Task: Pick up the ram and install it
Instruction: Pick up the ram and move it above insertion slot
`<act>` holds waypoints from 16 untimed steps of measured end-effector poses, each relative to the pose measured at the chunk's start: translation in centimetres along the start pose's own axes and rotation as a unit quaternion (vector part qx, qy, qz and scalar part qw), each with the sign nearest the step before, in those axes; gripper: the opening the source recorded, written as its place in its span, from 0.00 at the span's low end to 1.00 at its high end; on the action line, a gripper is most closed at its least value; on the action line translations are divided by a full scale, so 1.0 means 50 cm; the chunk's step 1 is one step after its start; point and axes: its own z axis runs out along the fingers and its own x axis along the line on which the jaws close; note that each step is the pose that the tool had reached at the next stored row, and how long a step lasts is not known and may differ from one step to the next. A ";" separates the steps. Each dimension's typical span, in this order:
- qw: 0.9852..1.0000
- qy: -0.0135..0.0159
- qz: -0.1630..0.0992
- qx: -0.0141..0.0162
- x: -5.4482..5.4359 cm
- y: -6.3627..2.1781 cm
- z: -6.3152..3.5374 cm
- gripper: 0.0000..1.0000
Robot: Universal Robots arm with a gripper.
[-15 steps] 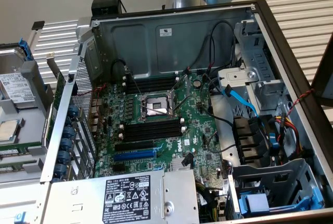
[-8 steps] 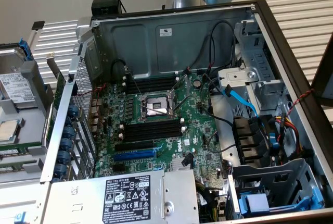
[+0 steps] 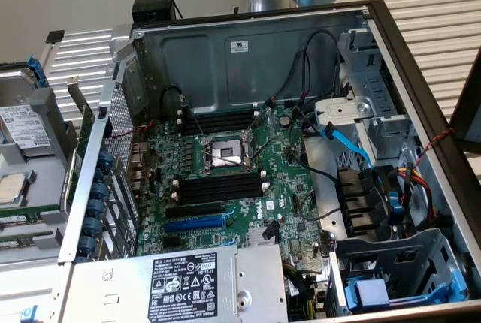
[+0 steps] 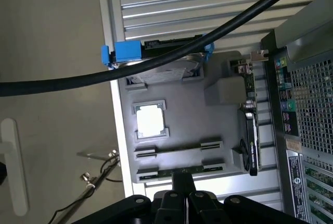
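Jaws of the gripper [image 4: 183, 183] sit closed and empty near one ram [image 4: 208, 170] in one grey tray [image 4: 190, 114] with one processor [image 4: 150, 120].

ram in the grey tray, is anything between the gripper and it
Nothing visible does. In the wrist view the shut gripper lines up right at the ram, which sits in a slot of the grey tray. The black cable crosses over the hard drive, away from that spot. Whether gripper and ram touch I cannot tell.
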 end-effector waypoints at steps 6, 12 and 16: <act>1.000 0.000 0.000 0.000 0.000 0.000 0.000 0.11; 1.000 0.000 -0.007 0.000 0.000 0.000 0.000 0.11; 0.999 0.002 -0.043 -0.001 0.000 0.000 0.000 0.11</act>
